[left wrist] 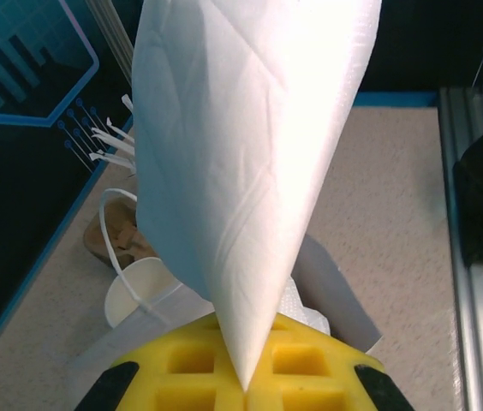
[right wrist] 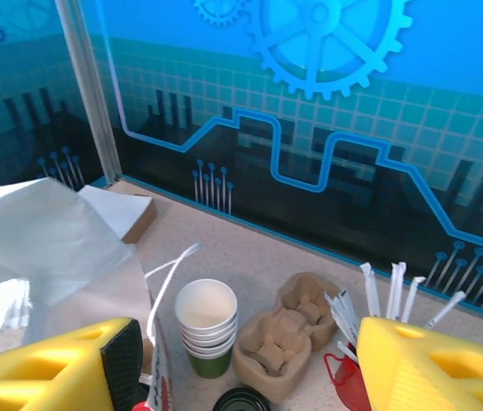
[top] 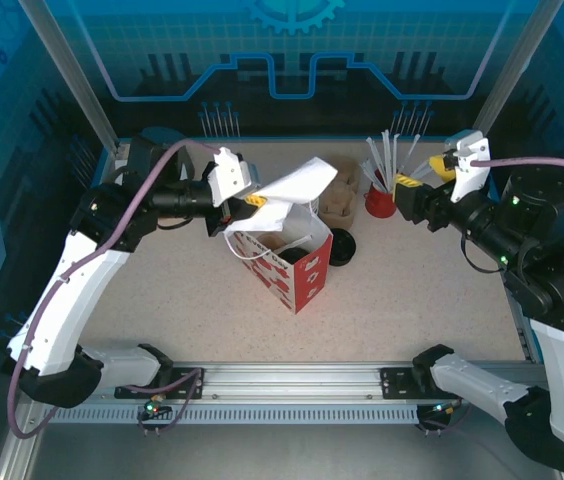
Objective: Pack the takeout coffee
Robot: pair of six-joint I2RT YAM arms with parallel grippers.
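Note:
The takeout coffee cup (right wrist: 207, 330), white with a green base and several stacked rims, stands beside a red-and-white paper bag (top: 287, 262). Its white rim (left wrist: 136, 295) also peeks out under the napkin. The round black lid (top: 342, 247) lies flat on the table right of the bag, its edge (right wrist: 243, 400) just below the cup. My left gripper (top: 254, 199) hangs over the bag's mouth, yellow pads (left wrist: 310, 377) shut on a large white napkin (left wrist: 241, 163) that fans out over the bag. My right gripper (top: 402, 195) hovers open near the straws, well above the cup and lid (right wrist: 246, 347).
A brown moulded cup carrier (right wrist: 289, 338) sits behind the lid, against the cup. A red cup of white straws (top: 380, 198) stands right of it, close under my right gripper. A flat brown box topped with white paper (right wrist: 120, 214) lies at the back left. Blue panel walls close the back.

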